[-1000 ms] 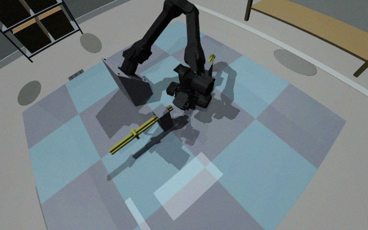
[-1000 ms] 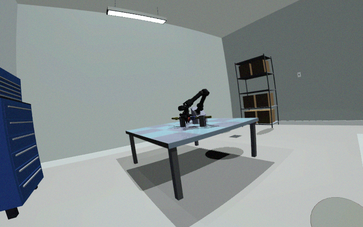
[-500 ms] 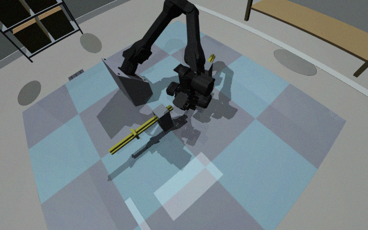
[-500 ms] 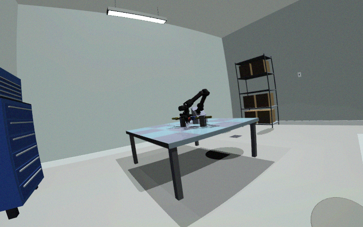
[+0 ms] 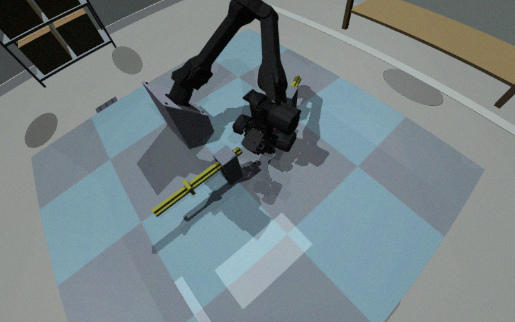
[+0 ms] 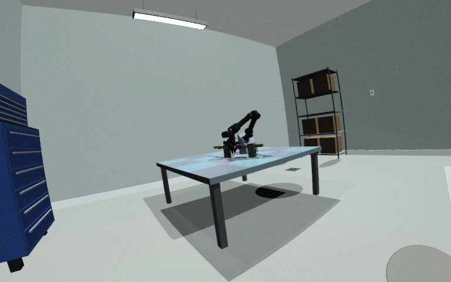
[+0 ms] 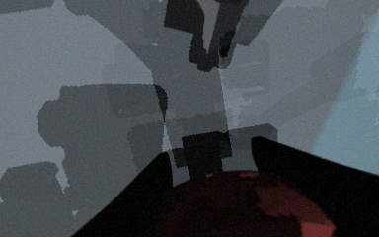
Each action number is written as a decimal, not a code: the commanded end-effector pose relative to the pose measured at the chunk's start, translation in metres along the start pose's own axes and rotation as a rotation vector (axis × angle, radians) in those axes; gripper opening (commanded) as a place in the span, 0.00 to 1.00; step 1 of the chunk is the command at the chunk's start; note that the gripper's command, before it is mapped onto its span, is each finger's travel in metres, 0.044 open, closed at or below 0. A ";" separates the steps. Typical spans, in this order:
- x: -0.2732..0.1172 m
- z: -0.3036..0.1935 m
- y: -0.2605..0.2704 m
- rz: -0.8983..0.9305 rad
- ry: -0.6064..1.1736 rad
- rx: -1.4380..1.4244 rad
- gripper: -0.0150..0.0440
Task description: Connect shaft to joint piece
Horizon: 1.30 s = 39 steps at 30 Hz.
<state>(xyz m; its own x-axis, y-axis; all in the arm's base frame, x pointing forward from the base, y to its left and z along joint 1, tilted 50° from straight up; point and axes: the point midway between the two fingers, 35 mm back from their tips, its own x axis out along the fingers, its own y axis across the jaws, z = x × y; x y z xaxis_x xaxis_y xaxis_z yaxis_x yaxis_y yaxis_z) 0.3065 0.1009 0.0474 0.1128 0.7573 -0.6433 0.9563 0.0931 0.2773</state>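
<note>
My gripper (image 7: 210, 153) (image 6: 234, 148) is shut on the red joint piece (image 7: 237, 209) (image 6: 235, 146); its dark fingers stand either side of the piece in the wrist view. The yellow second shaft (image 5: 172, 201) (image 6: 259, 145), with a crossbar (image 5: 188, 186), runs through its grey block (image 5: 232, 170) (image 6: 252, 150). Its short inner end (image 5: 237, 151) sticks out on the gripper's side. The first shaft (image 5: 296, 81) (image 6: 217, 147) shows beyond the gripper; its block (image 6: 227, 152) is mostly hidden in the top view. The gripper hides the joint there, so the opening's direction cannot be told.
The robot's grey slanted base mount (image 5: 190, 125) stands left of the gripper in the top view. The arm arches above the checkered table (image 5: 379, 197) (image 6: 212, 173). Shadows of the arm and shafts fall on it. A shelf rack (image 6: 332, 113) and a blue drawer cabinet (image 6: 23, 185) stand away from the table.
</note>
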 end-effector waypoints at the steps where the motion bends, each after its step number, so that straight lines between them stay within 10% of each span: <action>1: 0.000 0.000 0.000 0.000 -0.001 0.004 0.56; 9: 0.000 0.000 0.000 0.000 0.000 0.000 0.50; 15: 0.000 0.000 0.000 0.000 0.000 0.000 0.25; 39: -0.008 0.001 -0.009 -0.026 -0.187 0.201 0.25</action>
<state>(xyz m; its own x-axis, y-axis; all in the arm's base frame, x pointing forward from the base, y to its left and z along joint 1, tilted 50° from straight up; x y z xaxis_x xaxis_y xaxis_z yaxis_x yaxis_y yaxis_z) 0.2981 0.0937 0.0488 0.1211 0.6375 -0.7608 0.9896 -0.0178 0.1426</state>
